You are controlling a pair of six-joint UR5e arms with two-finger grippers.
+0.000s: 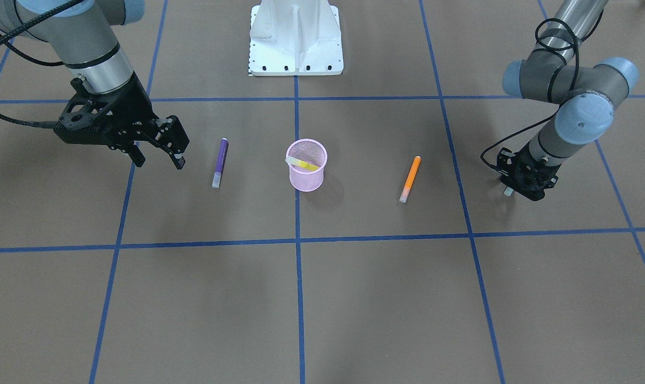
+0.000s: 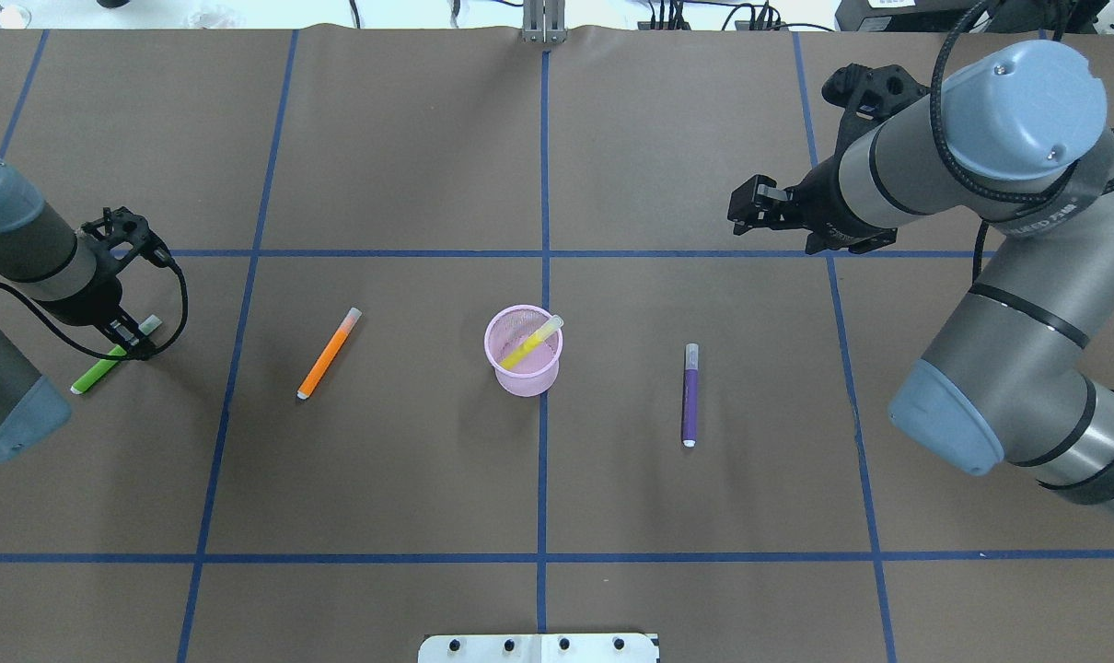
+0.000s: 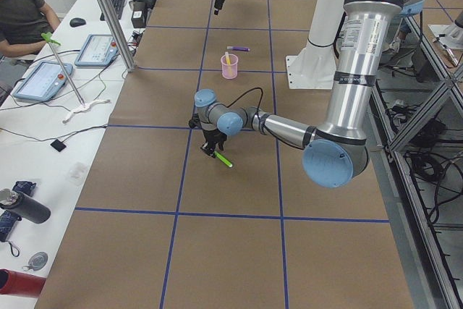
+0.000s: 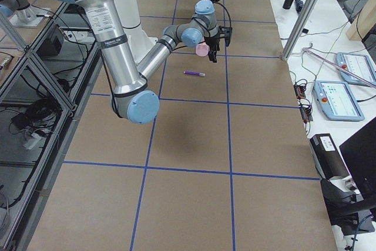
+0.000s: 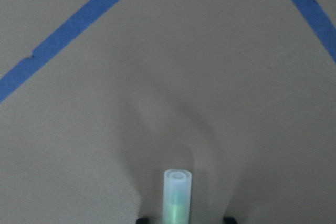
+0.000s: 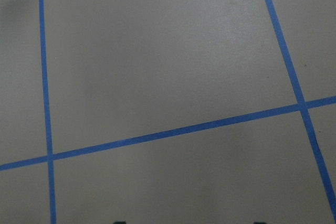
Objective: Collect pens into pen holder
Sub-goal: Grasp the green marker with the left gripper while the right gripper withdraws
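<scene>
The pink mesh pen holder [image 2: 523, 366] stands upright at the table's centre with the yellow pen [image 2: 531, 343] leaning inside it. The orange pen [image 2: 329, 353] lies to its left and the purple pen [image 2: 690, 396] to its right, both flat on the table. The green pen [image 2: 95, 374] lies at the far left. My left gripper [image 2: 132, 343] is low over it, open, with a finger on each side of the pen's pale cap [image 5: 176, 195]. My right gripper [image 1: 160, 159] is open and empty, above the table beyond the purple pen [image 1: 220, 161].
The white robot base [image 1: 296, 37] stands at the table's near edge, in line with the cup. Blue tape lines [image 2: 544, 184] divide the brown table into squares. Desks with tablets [image 3: 43, 77] and a person are beside the table's far side.
</scene>
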